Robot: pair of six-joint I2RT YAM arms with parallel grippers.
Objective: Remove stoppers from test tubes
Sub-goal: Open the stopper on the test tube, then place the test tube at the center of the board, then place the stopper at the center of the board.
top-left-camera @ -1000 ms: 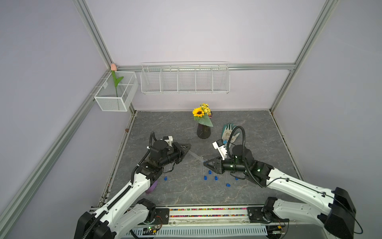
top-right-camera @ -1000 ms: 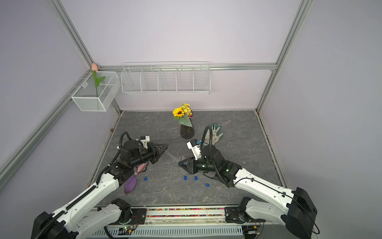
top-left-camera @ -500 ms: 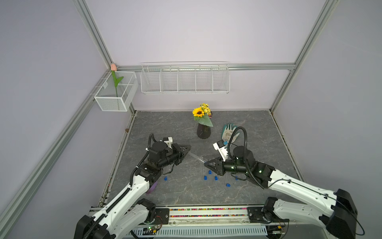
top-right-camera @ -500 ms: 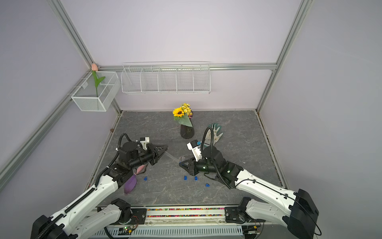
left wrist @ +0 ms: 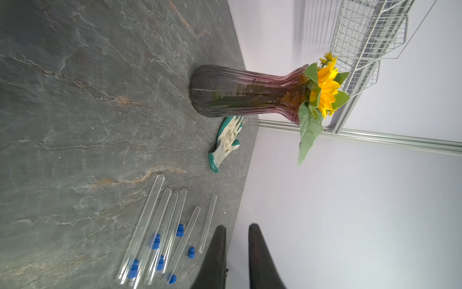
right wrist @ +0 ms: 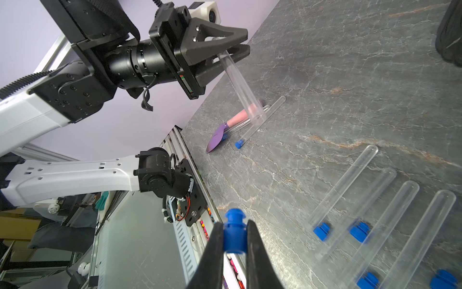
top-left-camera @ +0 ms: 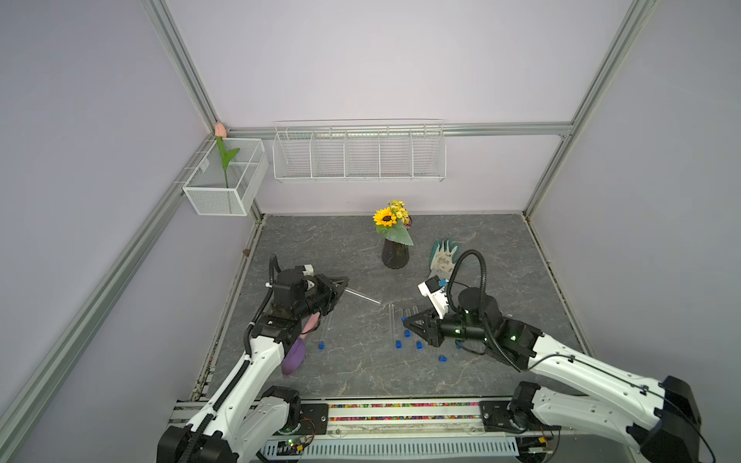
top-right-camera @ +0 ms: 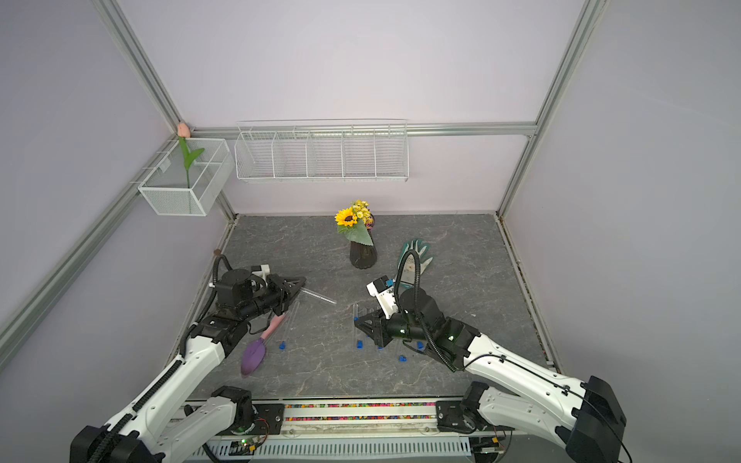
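Note:
My left gripper (top-left-camera: 343, 284) is shut on one end of a clear test tube (top-left-camera: 363, 296), which slants out over the table with its far end bare; the right wrist view shows this tube (right wrist: 237, 82) most clearly. In the left wrist view only the two dark fingers (left wrist: 217, 250) show, and the held tube is not seen. My right gripper (right wrist: 234, 240) is shut on a blue stopper (right wrist: 234, 234), a short way from the tube's free end. Several bare tubes (top-left-camera: 391, 324) and loose stoppers (top-left-camera: 419, 344) lie under the right gripper (top-left-camera: 405, 320).
A stoppered tube (right wrist: 260, 122) lies beside the pink-handled purple scoop (top-left-camera: 294, 354) under the left arm. A dark vase with a sunflower (top-left-camera: 395, 252) and a green-and-white glove (top-left-camera: 443, 254) are farther back. Wire baskets (top-left-camera: 359, 154) hang on the wall.
The left gripper has drawn back to the left with the tube, so the tube's end now stands apart from the right gripper, which keeps the blue stopper.

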